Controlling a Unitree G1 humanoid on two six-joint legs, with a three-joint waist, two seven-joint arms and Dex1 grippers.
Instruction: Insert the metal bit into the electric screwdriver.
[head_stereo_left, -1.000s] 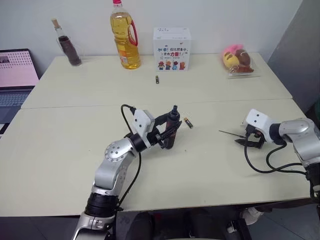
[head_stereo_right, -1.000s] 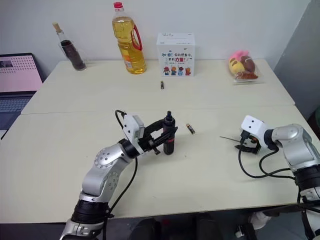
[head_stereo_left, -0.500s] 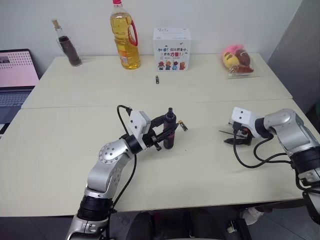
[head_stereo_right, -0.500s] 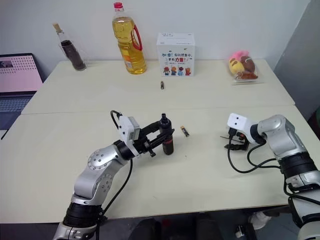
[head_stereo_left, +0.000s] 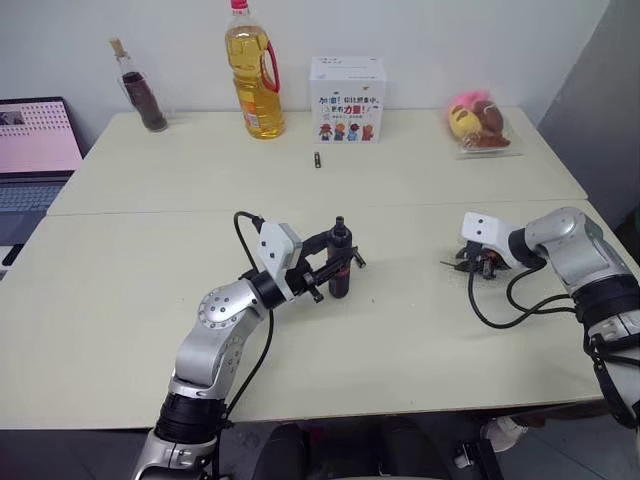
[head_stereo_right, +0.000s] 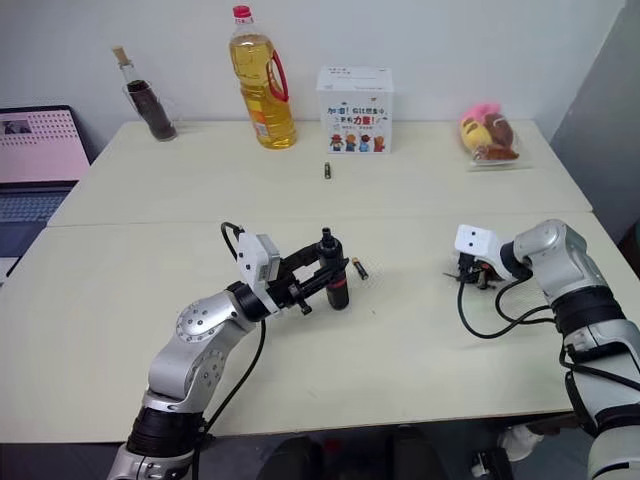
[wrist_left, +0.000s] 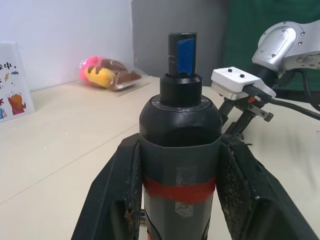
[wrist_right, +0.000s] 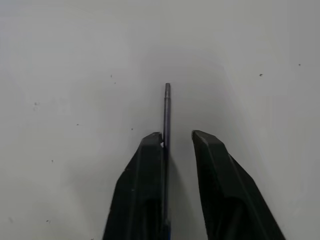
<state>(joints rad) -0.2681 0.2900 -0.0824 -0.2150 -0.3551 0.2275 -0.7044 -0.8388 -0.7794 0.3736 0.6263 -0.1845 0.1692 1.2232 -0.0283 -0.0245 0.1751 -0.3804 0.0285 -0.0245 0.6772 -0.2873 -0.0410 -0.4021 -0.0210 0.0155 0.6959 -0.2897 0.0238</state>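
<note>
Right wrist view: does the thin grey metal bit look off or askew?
Yes: the thin grey metal bit lies against one finger of the right gripper, not centred; a gap remains to the other finger.

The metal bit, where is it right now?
The metal bit lies on the table at the robot's right, between the right hand's fingers, touching one of them, well right of the electric screwdriver.
</note>
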